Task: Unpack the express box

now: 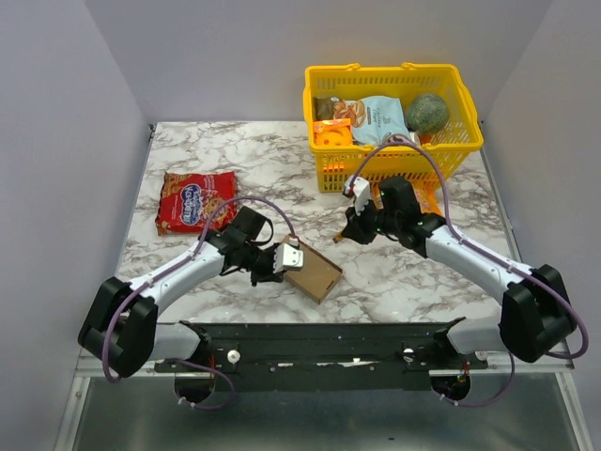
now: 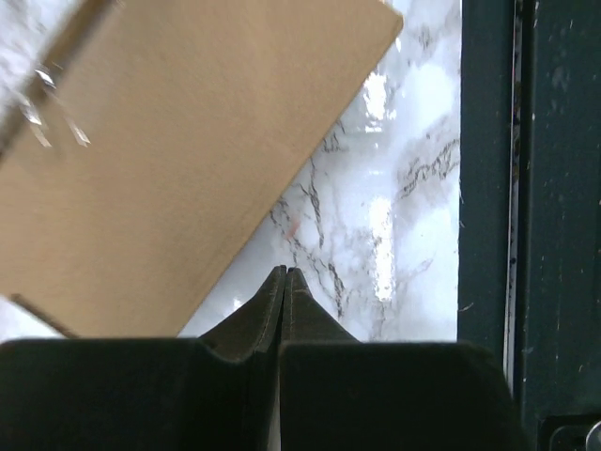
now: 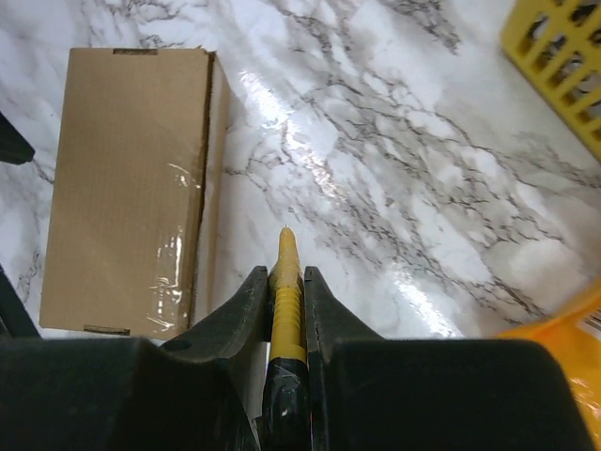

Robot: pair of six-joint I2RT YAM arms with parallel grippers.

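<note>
The express box [image 1: 315, 272] is a flat brown cardboard mailer lying closed near the table's front middle. Clear tape runs along its seam [image 3: 174, 244]. My left gripper [image 1: 280, 267] is shut and empty, its tips [image 2: 285, 272] low over the marble just beside the box's near edge [image 2: 169, 160]. My right gripper [image 1: 346, 235] hovers a little right of the box [image 3: 131, 178]. It is shut on a yellow-tipped tool with a black handle [image 3: 286, 282], whose point reaches past the fingertips towards the marble.
A yellow plastic basket [image 1: 467, 105] with snack bags and a green round item stands at the back right, its corner [image 3: 563, 56] near my right gripper. A red snack bag [image 1: 195, 200] lies at the left. An orange packet [image 1: 429, 199] sits under my right arm. The dark front rail [image 2: 535, 188] borders the table.
</note>
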